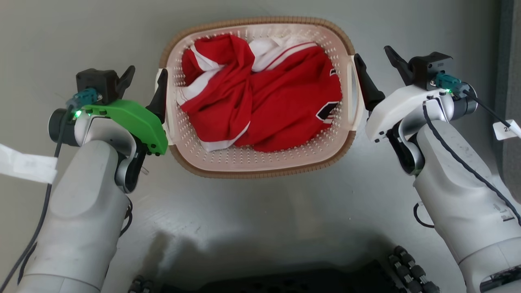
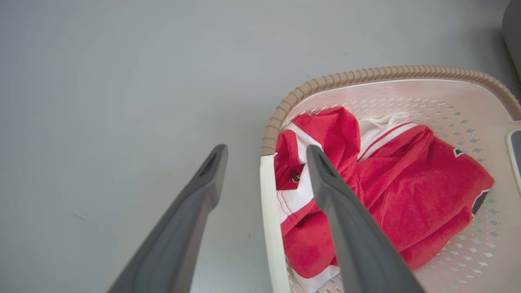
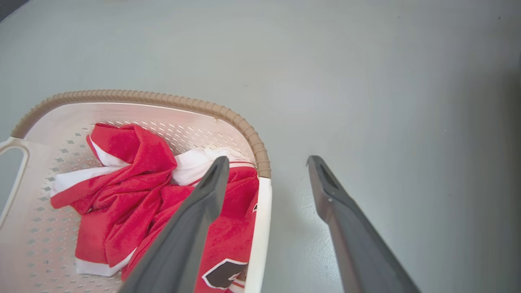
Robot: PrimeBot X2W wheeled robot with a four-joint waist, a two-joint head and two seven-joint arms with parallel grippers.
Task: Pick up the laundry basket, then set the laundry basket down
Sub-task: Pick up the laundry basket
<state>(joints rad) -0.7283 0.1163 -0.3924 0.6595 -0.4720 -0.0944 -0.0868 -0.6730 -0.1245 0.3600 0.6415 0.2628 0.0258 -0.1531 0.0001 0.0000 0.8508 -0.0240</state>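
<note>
The basket point(image 1: 260, 162) sits on the grey floor, centred between the arms, with a red shirt point(image 1: 281, 101) heaped inside. The left gripper point(image 1: 146, 75) has its fingers spread, one inside and one outside the left handle point(image 1: 170, 126). The right gripper point(image 1: 372, 55) straddles the right handle point(image 1: 353, 93) the same way, also open. Nothing is pinched yet. This mirrored stance probably serves to keep the load level once both close for the lift.
</note>
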